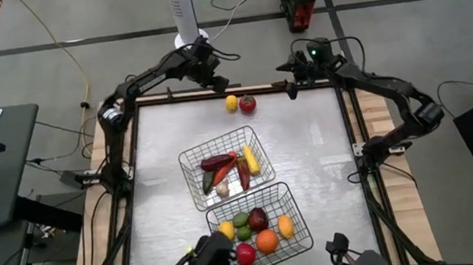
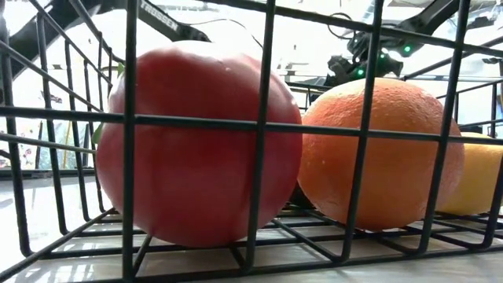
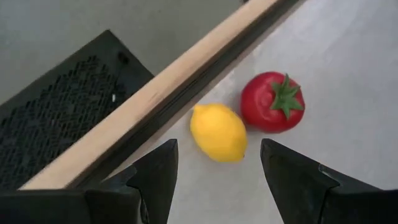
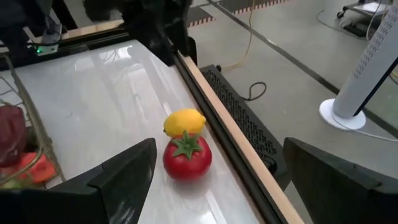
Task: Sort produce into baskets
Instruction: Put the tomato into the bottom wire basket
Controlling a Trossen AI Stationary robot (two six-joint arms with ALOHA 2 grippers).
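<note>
Presently, desk [image 1: 317, 155]: pale, smooth, faintly glossy top framed by a light wooden rail with dark edging.
Lemon [image 3: 217, 132]: yellow, oval with a blunt nipple end, matte skin; lies on the desk just beside the far rail, touching or nearly touching the tomato.
Tomato [image 3: 272, 101]: round, glossy red, green star-shaped calyx on top; on the desk next to the lemon, away from both baskets.
Upper basket [image 1: 189, 159]: black wire mesh, rectangular, open grid sides, set askew mid-desk; holds long shapes, among them a dark eggplant, red peppers, yellow corn and a pale garlic bulb.
Lower basket [image 1: 296, 203]: same wire mesh, touching the first at the near side; holds rounded pieces: a red apple [image 2: 200, 149], a dimpled orange [image 2: 381, 153], green limes, yellow lemons and one dark red fruit.
Left end effector [image 3: 214, 165]: dark, wedge-shaped fingers parted moderately, hovering over the lemon at the far edge, holding nothing.
Right end effector [image 4: 217, 171]: broad dark fingers spread wide, empty, at the far edge, facing the tomato and lemon.
</note>
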